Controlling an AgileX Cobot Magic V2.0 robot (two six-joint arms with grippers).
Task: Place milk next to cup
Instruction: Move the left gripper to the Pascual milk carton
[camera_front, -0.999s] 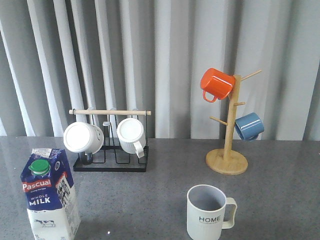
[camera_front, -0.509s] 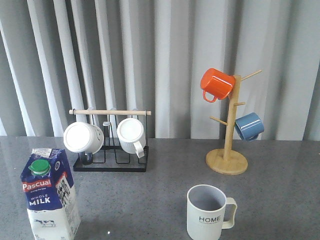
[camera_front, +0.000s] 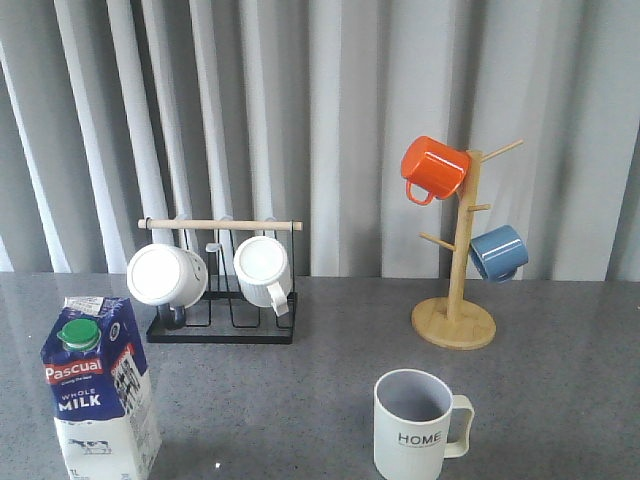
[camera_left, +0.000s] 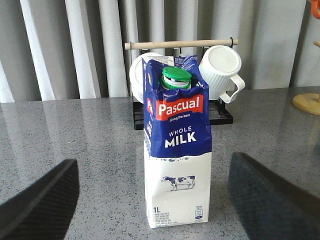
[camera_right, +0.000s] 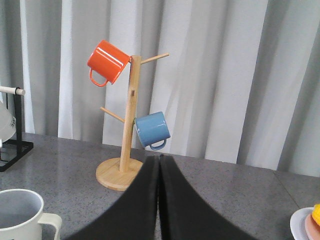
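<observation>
Currently milk (camera_front: 98, 385) and cup (camera_front: 415, 425) stand well apart on grey speckled table (camera_front: 300, 390), pleated curtain (camera_front: 330, 120) behind; left gripper (camera_left: 152, 200) spread wide, right gripper (camera_right: 159, 200) pressed closed, empty.

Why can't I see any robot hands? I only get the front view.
Observer: They sit below your picture. The left wrist view shows the left gripper open, its fingers apart on either side of the milk, not touching it.
Operator: And the other hand?
Observer: The right gripper is shut, its fingers pressed together, holding nothing.
Operator: Anything else I'm missing?
Observer: A white plate with something orange on it peeks in at the edge of the right wrist view, on the far side of the mug tree from the cup.
</observation>
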